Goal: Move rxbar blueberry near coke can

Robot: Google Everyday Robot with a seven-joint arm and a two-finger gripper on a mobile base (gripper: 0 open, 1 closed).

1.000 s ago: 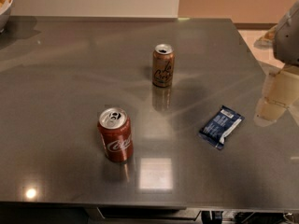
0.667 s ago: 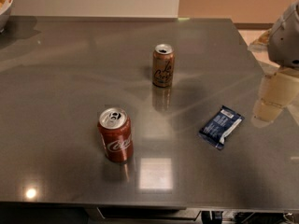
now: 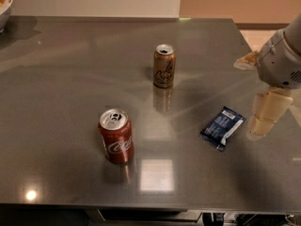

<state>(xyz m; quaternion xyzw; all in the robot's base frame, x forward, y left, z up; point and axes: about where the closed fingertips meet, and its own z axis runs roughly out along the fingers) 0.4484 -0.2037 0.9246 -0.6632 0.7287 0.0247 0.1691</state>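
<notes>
The rxbar blueberry (image 3: 222, 128) is a flat dark blue wrapper with white lettering, lying at the right of the grey table (image 3: 70, 79). The coke can (image 3: 116, 136) is red with white script and a silver top, standing upright at the front left of centre. My gripper (image 3: 265, 113) hangs at the right edge of the view, just right of the bar and above the table, not touching the bar. The bar and the coke can are far apart.
A gold-brown can (image 3: 164, 66) with dark script stands upright behind the middle of the table. A white bowl (image 3: 4, 4) sits at the far left corner. The table's front edge runs along the bottom of the view.
My arm and gripper have shifted slightly left, closer to the bar. The bar and both cans have not moved.
</notes>
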